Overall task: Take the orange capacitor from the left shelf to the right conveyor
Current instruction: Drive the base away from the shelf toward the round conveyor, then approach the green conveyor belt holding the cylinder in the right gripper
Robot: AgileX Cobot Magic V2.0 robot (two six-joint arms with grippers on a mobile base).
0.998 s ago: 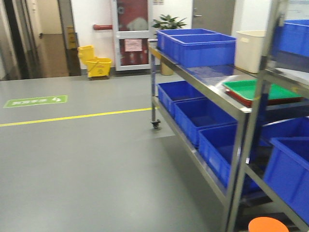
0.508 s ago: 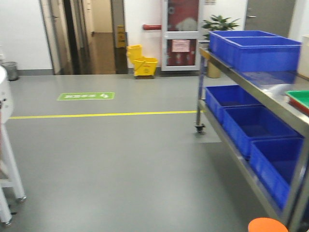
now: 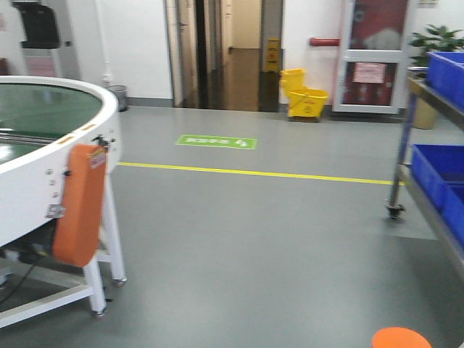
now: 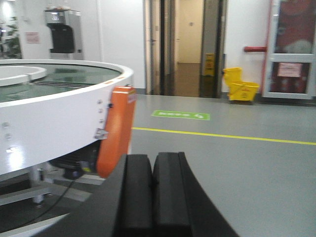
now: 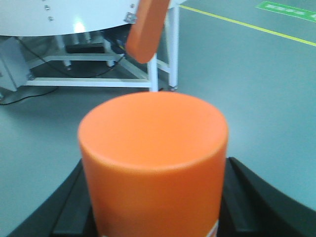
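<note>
The orange capacitor (image 5: 153,163) fills the right wrist view, standing upright between the black fingers (image 5: 69,210) of my right gripper (image 5: 153,207), which is shut on it. Its round top (image 3: 401,338) pokes up at the bottom edge of the front view. The conveyor (image 3: 43,163), with a white rim and a dark-green belt, stands at the left; it also shows in the left wrist view (image 4: 49,113) and the right wrist view (image 5: 74,15). The steel shelf (image 3: 406,130) with blue bins (image 3: 438,170) is at the far right. My left gripper (image 4: 152,170) is shut on nothing, over bare floor.
An orange pad (image 3: 80,203) hangs on the conveyor's rim above its white legs (image 3: 98,283). A yellow mop bucket (image 3: 304,94) stands by an open doorway (image 3: 232,51). A yellow line (image 3: 254,172) and a green sign (image 3: 216,141) mark the grey floor.
The front view has swung left: the shelf slid from the middle to the right edge and the conveyor came in at the left. The capacitor's top stays at the bottom edge.
</note>
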